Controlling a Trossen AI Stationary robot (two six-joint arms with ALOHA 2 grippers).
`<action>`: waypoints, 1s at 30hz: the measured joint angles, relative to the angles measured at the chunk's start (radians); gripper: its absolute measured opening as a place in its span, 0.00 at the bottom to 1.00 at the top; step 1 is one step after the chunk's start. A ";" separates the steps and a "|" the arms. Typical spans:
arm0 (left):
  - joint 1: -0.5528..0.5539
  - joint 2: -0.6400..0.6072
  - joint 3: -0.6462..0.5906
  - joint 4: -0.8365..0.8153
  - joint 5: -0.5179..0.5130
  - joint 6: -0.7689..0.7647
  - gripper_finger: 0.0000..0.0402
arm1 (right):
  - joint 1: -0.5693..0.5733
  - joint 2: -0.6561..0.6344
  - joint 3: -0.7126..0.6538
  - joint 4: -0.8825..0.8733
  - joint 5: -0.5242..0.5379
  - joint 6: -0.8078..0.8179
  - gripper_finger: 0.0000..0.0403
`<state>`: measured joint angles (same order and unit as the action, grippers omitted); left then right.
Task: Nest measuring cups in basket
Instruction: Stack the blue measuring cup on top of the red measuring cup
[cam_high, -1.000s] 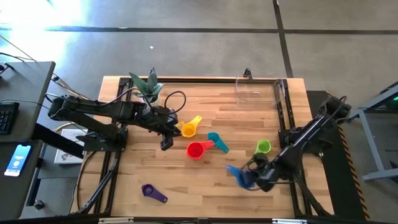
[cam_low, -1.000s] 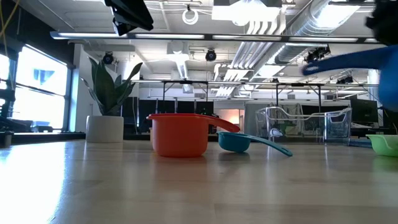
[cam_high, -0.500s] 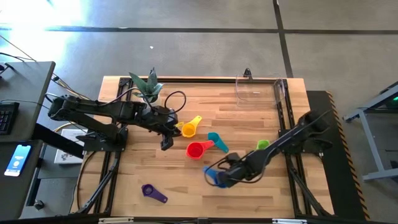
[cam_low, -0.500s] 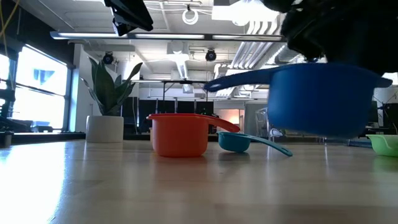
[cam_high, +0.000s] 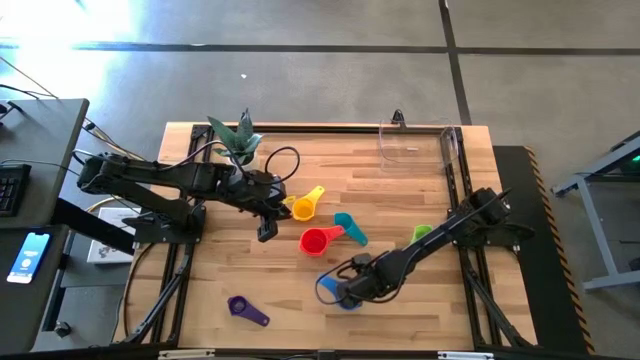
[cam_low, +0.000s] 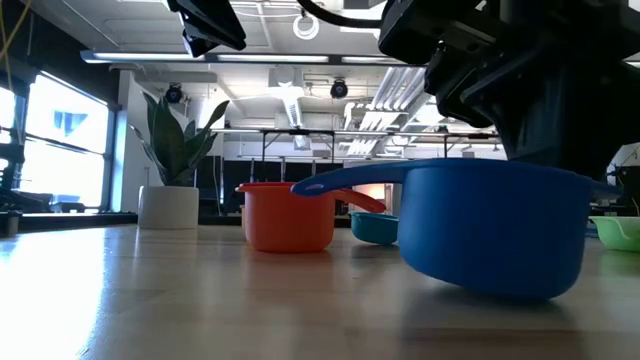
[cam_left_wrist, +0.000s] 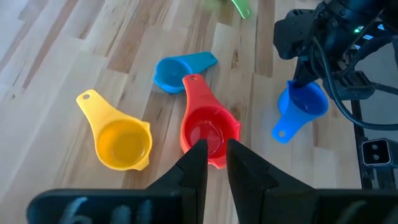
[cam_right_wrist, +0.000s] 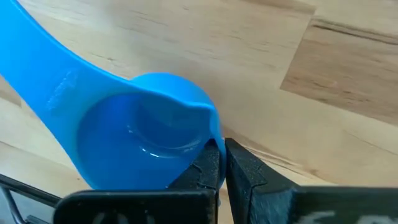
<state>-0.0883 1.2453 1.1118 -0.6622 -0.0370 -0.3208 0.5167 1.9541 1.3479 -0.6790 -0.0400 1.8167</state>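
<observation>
Pale wood-plank counter, grey floor around; beyond it open workshop, ceiling ducts, desks. No readable writing. Right gripper fingers pinch blue cup rim, low over front counter. Left gripper fingers nearly closed, empty, above red cup. Clear basket at far edge.

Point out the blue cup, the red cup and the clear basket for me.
blue cup (cam_low: 495, 230): low view, on its outer wall.
red cup (cam_high: 315, 241): high view, inside its bowl.
clear basket (cam_high: 448, 146): high view, on its right wall.
</observation>
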 joint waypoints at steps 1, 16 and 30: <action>0.000 0.000 0.000 0.000 0.000 0.001 0.12 | 0.000 0.000 0.000 0.000 -0.002 0.000 0.00; 0.000 0.000 0.000 0.000 0.000 0.005 0.12 | 0.000 0.004 0.022 0.004 -0.014 0.007 0.18; 0.000 0.000 0.000 0.000 0.000 0.017 0.12 | 0.000 0.004 0.170 -0.262 0.005 -0.062 0.21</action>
<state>-0.0879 1.2453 1.1118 -0.6621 -0.0368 -0.3035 0.5167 1.9583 1.5181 -0.9409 -0.0348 1.7548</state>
